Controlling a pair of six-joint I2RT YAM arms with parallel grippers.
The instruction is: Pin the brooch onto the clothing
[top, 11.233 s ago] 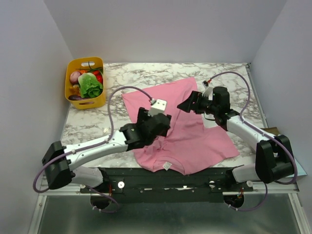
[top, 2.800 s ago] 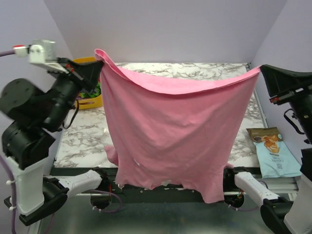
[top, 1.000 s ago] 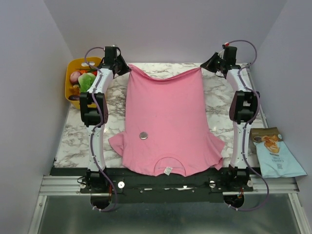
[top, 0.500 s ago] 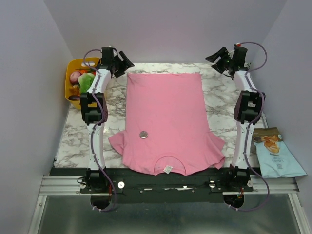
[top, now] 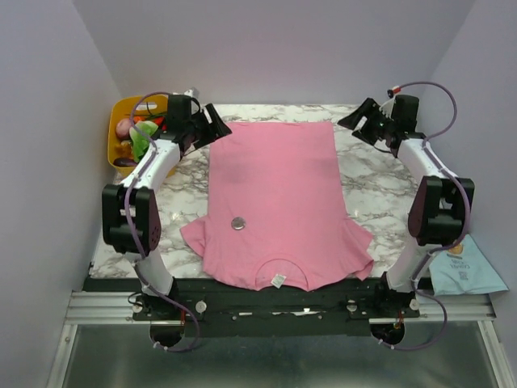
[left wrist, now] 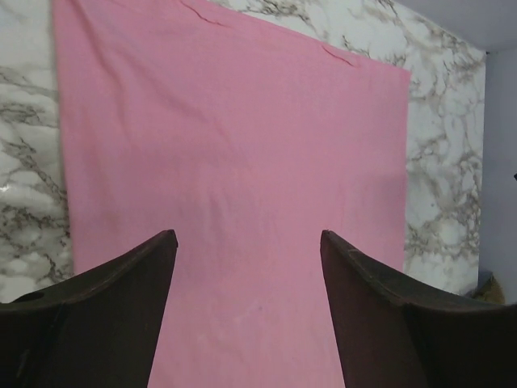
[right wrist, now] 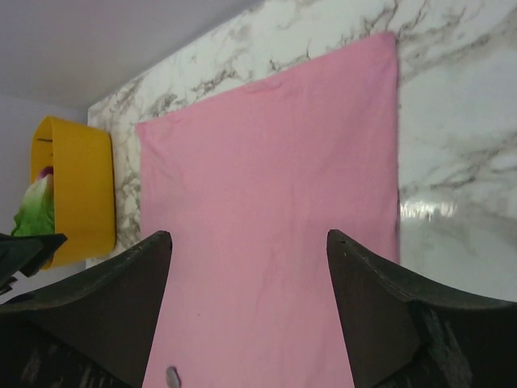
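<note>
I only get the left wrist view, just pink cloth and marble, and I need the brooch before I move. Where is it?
Observer: The brooch lies on the left half of the T-shirt, towards its near end.
Operator: Is the right gripper free to help?
Observer: Yes, the right gripper is open and holds nothing, by the shirt's far right corner.

We find a white marble-patterned table [top: 380,174] enclosed by plain pale lilac walls [top: 275,48], evenly lit.
</note>
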